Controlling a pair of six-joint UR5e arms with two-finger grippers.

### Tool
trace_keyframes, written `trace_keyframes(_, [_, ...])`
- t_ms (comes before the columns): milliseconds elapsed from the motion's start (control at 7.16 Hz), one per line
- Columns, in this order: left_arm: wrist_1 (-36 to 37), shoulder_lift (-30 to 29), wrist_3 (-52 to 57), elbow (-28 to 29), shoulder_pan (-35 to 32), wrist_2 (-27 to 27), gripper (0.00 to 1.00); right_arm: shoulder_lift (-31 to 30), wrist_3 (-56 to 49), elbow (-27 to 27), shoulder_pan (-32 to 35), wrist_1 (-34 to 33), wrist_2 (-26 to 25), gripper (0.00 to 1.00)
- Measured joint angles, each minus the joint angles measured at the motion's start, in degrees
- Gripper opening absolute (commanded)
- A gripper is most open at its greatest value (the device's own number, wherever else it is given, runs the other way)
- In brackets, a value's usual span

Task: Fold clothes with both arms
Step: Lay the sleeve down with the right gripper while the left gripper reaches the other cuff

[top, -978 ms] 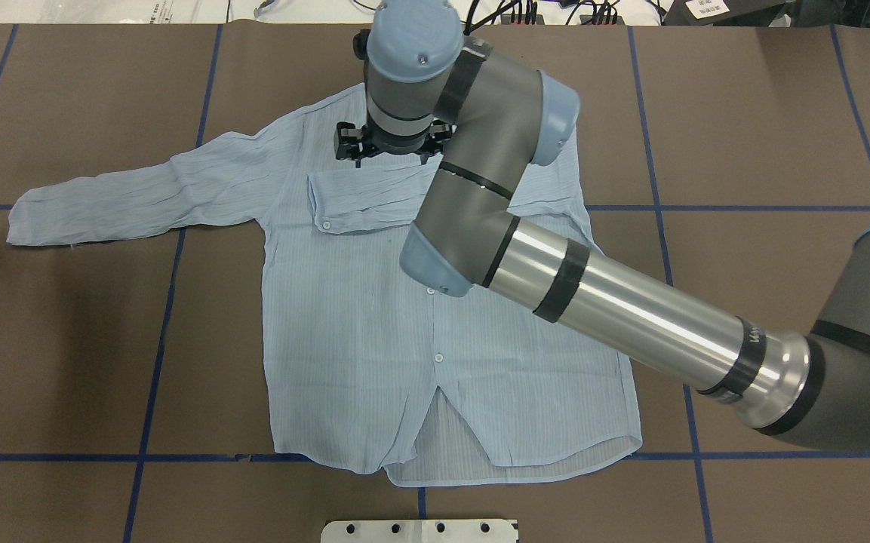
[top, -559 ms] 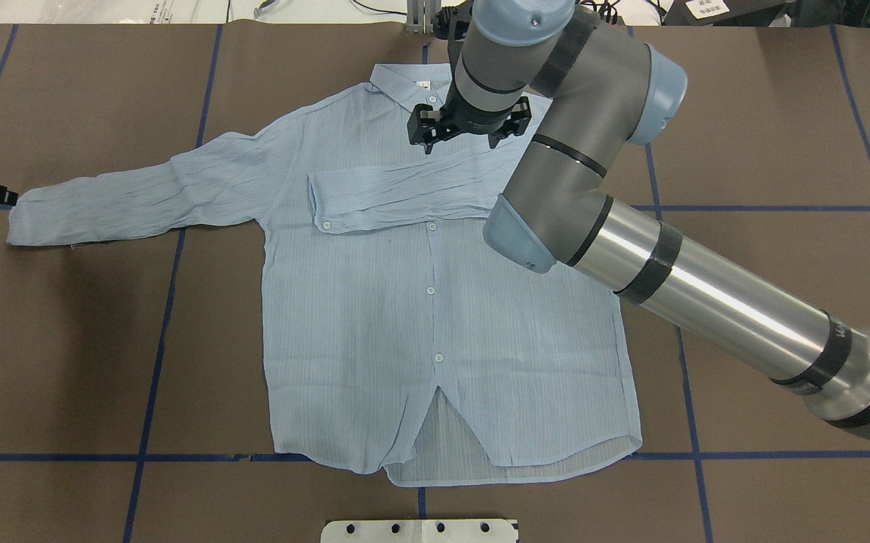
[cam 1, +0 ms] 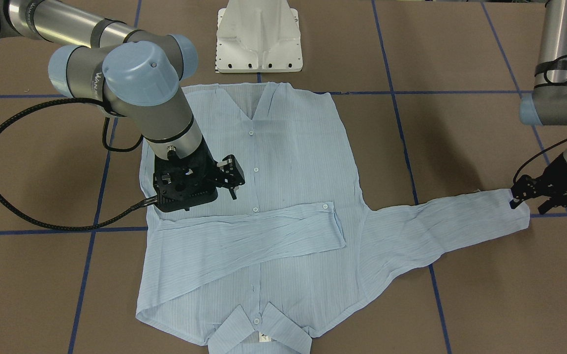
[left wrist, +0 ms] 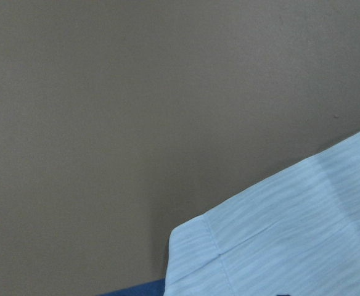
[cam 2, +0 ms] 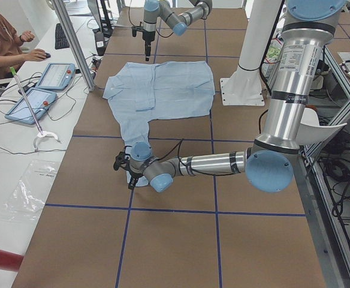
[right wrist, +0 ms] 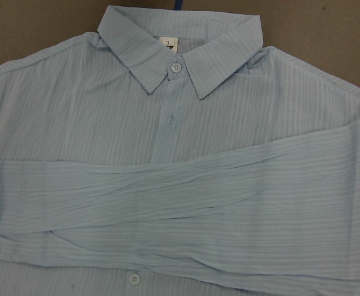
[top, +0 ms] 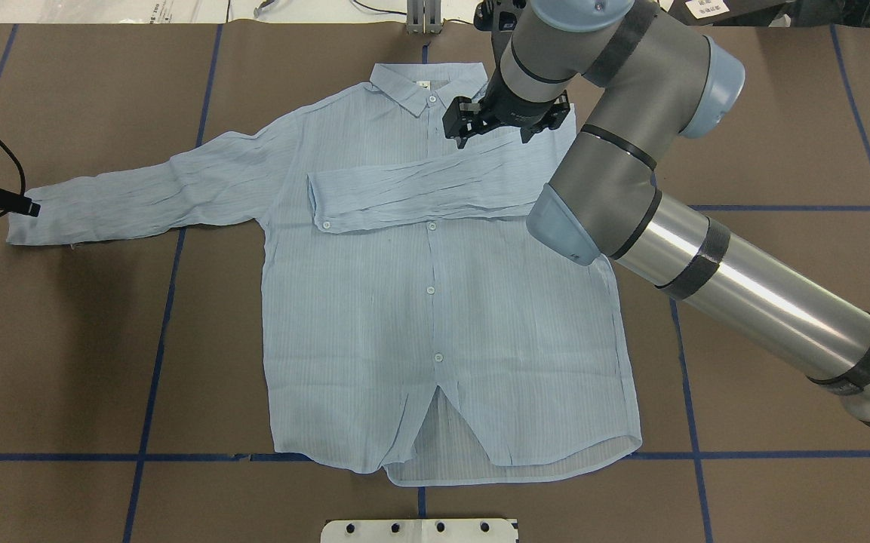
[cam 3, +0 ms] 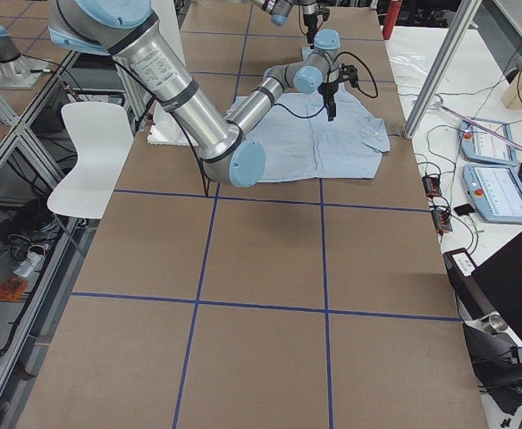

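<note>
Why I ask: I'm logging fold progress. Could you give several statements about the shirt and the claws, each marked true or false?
1. One sleeve lies folded across the chest of the shirt. True.
2. The other sleeve is folded in too. False: it lies stretched out on the table, its cuff at the left claw.
3. The collar is buttoned, its label showing. True.
4. The right claw grips the collar. False: it hangs over the shirt's chest, open, holding nothing.
</note>
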Motion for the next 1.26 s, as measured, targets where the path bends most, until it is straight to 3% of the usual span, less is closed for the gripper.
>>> trace_keyframes(279, [0.1, -0.1, 0.0, 0.5, 0.2, 1.0, 0.52, -0.2, -0.1, 0.3, 0.0, 0.0, -0.1, 1.0])
trace_keyframes(699, [0.3, -0.2, 0.0, 0.7, 0.6, 1.1, 0.47, -0.2, -0.1, 0.4, 0.1, 0.0, -0.1, 1.0])
trace_keyframes(978, [0.5, -0.2, 0.0, 0.9, 1.2, 1.2, 0.24, -0.3, -0.1, 0.4, 0.1, 0.0, -0.3, 1.0])
trace_keyframes(1258, [0.5, -0.1, -0.1, 0.6, 1.3, 1.1, 0.18, -0.5, -0.1, 0.4, 0.1, 0.0, -0.5, 1.0])
